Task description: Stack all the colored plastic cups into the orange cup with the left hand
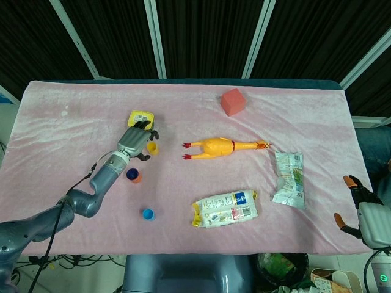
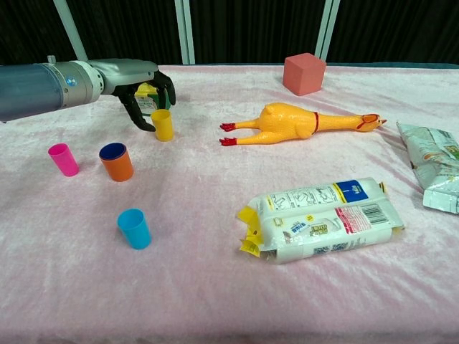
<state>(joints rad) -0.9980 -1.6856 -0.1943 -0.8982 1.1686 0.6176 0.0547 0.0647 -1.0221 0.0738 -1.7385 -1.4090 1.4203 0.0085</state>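
Note:
The orange cup (image 2: 116, 162) (image 1: 134, 176), dark blue inside, stands upright left of centre. A pink cup (image 2: 63, 159) stands to its left; the arm hides it in the head view. Nearer the front edge is a light blue cup (image 2: 134, 228) (image 1: 148, 214). The yellow cup (image 2: 163, 124) (image 1: 153, 147) stands behind the orange one. My left hand (image 2: 145, 89) (image 1: 137, 140) hovers right beside the yellow cup's left side, fingers spread and curved toward it, holding nothing. My right hand (image 1: 359, 207) rests off the table's right front corner, fingers apart and empty.
A green tub with a yellow lid (image 1: 140, 116) (image 2: 146, 95) sits just behind the left hand. A rubber chicken (image 2: 301, 122), a red cube (image 2: 303, 73), a white snack pack (image 2: 323, 218) and a foil bag (image 2: 430, 168) lie to the right on the pink cloth (image 2: 215, 287).

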